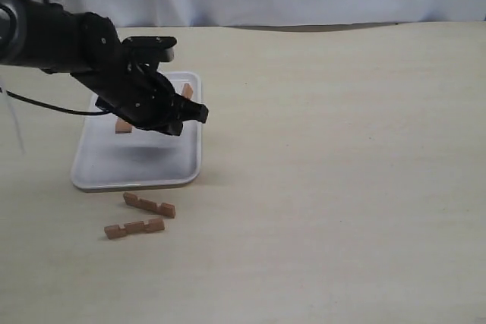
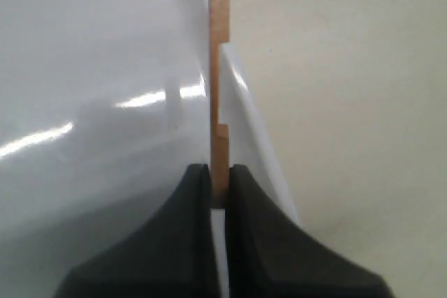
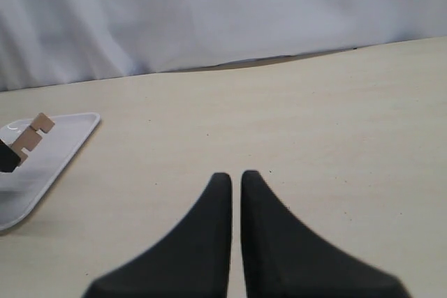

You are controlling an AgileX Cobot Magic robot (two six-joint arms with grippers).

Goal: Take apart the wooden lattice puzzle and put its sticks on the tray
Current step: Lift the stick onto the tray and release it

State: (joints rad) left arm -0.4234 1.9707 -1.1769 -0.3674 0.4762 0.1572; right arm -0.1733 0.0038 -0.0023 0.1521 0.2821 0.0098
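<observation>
As left hand (image 2: 219, 178) grips one stick (image 2: 218, 68), one lies on the tray (image 1: 137, 172), two outside.

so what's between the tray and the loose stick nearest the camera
Another stick, lying between the tray and that nearest stick; the exterior view shows it.

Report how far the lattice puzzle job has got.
Done: the puzzle is apart, and a first stick lies on the tray. In hand: the left gripper has its fingers shut on a second stick above the tray. Left: a third stick and a fourth stick lie on the table beside the tray, not yet picked up. The right gripper holds nothing.
</observation>
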